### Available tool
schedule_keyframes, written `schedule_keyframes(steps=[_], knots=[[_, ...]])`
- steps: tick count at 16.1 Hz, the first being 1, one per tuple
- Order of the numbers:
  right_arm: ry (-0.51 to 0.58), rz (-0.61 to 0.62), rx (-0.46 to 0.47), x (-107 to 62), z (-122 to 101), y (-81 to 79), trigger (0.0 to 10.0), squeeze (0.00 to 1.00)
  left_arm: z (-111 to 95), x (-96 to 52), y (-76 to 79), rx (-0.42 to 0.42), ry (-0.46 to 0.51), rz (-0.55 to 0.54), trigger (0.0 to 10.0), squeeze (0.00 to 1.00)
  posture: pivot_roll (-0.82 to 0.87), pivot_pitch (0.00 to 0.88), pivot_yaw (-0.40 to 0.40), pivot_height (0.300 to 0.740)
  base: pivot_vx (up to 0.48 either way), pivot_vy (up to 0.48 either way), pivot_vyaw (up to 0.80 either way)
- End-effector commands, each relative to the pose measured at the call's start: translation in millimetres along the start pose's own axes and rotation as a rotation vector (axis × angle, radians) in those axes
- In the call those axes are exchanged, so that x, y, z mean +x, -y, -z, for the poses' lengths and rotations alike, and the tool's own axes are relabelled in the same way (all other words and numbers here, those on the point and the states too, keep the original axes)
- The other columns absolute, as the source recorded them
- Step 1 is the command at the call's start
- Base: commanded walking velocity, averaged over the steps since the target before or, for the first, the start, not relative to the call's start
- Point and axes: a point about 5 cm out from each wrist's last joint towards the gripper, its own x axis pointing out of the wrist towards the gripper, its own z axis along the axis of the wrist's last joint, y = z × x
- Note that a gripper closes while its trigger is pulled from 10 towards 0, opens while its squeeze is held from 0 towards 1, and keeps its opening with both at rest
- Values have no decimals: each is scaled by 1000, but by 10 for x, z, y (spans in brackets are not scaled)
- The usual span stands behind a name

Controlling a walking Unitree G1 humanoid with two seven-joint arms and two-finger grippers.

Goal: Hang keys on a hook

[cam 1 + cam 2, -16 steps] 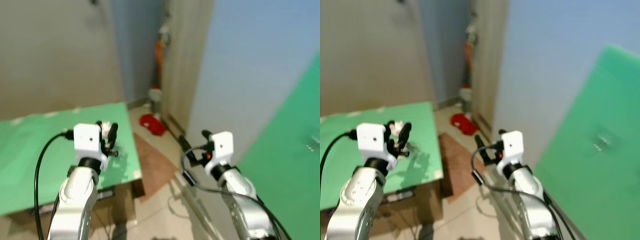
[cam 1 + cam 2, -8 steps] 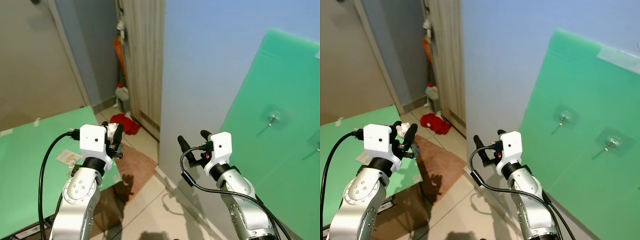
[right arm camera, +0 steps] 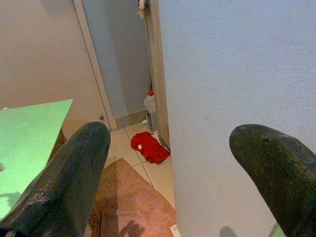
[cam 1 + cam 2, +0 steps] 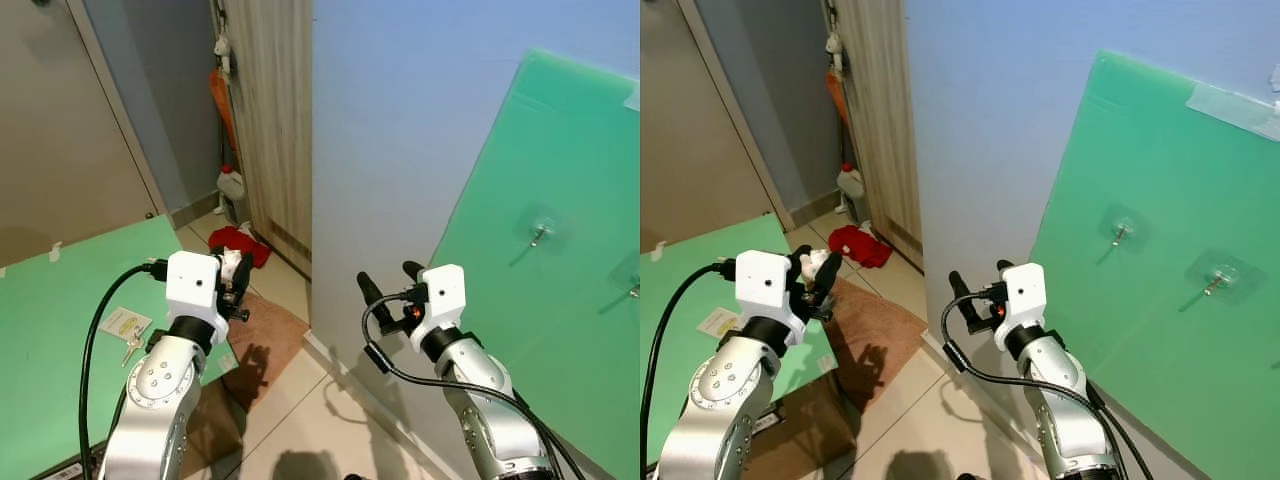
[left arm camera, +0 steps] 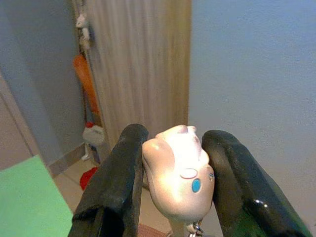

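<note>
My left gripper (image 4: 236, 270) is shut on a pale pink figure keychain (image 5: 177, 173), with a metal ring hanging under it, held at chest height over the edge of the green table (image 4: 60, 290). My right gripper (image 4: 385, 280) stands open and holds nothing, close to the blue wall. Further right a green panel (image 4: 1160, 300) leans on that wall and carries clear-backed metal hooks (image 4: 1121, 233) (image 4: 1213, 284), well beyond both grippers. A second bunch of keys with a paper tag (image 4: 125, 325) lies on the table.
A brown mat (image 4: 265, 340) and tiled floor lie below the arms. A red cloth (image 4: 235, 240), a white bottle (image 4: 231, 185) and an orange item (image 4: 222, 100) sit by the wooden door panel (image 4: 265, 120). The blue wall (image 4: 400, 130) is close ahead.
The camera has swung right: the table has slid off to the left and the green panel with its hooks has come further into view. Both arms keep their pose; the keychain stays gripped.
</note>
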Motion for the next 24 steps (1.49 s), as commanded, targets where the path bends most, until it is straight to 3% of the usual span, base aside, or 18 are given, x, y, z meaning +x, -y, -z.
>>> schedule_keyframes(steps=[1,5,24], knots=[[-21,11,5,-29,36,16,10000,0,-16,-16,43,4,16,32,0,0,2,0,16,740,0,0,-587],[-26,13,9,-22,44,23,10000,0,-22,-15,79,21,20,68,0,0,2,0,18,740,0,423,-589],[-25,9,4,44,84,11,10000,0,14,80,28,17,9,101,0,0,-1,0,38,740,0,0,-588]])
